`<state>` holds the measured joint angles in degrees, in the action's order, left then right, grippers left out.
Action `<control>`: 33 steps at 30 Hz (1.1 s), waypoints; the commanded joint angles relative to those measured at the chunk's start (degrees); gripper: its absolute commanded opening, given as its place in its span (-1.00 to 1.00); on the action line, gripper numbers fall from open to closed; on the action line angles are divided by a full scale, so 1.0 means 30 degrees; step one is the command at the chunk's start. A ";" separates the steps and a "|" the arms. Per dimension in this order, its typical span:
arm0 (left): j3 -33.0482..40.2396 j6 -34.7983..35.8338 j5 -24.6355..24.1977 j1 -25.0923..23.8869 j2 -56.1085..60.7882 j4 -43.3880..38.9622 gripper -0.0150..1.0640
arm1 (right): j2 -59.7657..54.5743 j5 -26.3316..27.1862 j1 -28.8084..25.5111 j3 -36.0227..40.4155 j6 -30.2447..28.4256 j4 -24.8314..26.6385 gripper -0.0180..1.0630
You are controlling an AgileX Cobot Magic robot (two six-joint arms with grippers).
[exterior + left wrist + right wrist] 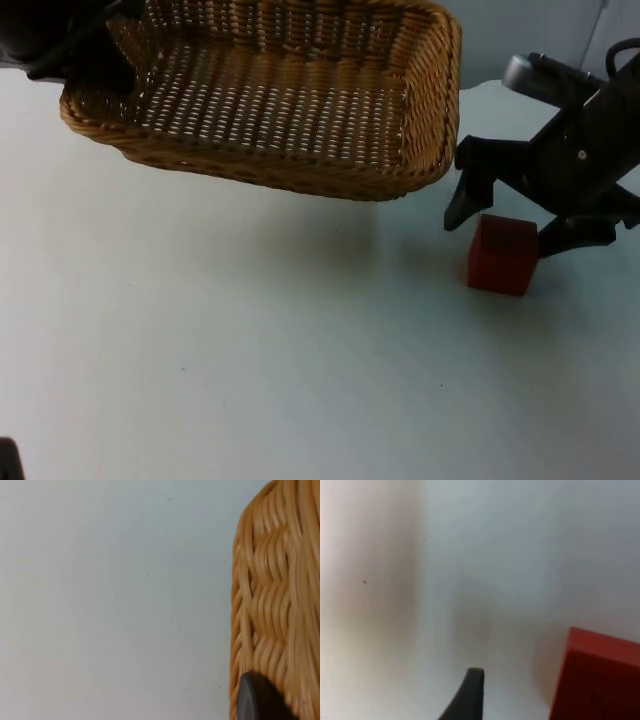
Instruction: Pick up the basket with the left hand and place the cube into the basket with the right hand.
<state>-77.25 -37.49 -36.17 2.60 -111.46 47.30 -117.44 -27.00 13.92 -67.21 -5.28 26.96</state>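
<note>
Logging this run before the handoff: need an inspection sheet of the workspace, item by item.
Surface: white table, a few tiny dark specks.
Job's things: wicker basket raised above the table, empty, shadow under it; red cube on the table beside it.
Clutter: nothing seen.
Grippers: left gripper at the basket's far-left rim, holding it up; right gripper open, fingers either side of the cube.
Cables: not assessed.
Surroundings: grey partition wall behind the table.

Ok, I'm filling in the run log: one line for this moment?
left gripper: holds basket aloft | right gripper: open, straddling red cube | cube on table, not yet grasped
</note>
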 commanded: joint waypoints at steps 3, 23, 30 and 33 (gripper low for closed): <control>-0.0063 0.0150 0.0110 -0.0029 0.0260 0.0736 -0.97 | -0.0692 -0.0266 0.0121 -0.0120 0.0111 -0.0068 0.54; -0.0063 0.0150 0.0150 -0.0029 0.0260 0.0638 -0.97 | 0.4595 0.0096 -0.1892 -0.2714 -0.0810 -0.0064 -0.24; -0.0063 0.0150 0.0150 -0.0029 0.0260 0.0604 -0.97 | 0.5306 -0.2627 0.0654 -0.6355 -0.1387 -0.0064 -0.24; -0.0063 0.0150 0.0150 -0.0029 0.0260 0.0604 -0.97 | 0.5039 -0.2448 0.1859 -0.6584 -0.1475 -0.0064 -0.24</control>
<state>-77.25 -37.49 -35.96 2.60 -111.46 47.18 -102.01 -33.45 18.57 -86.35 -8.91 26.68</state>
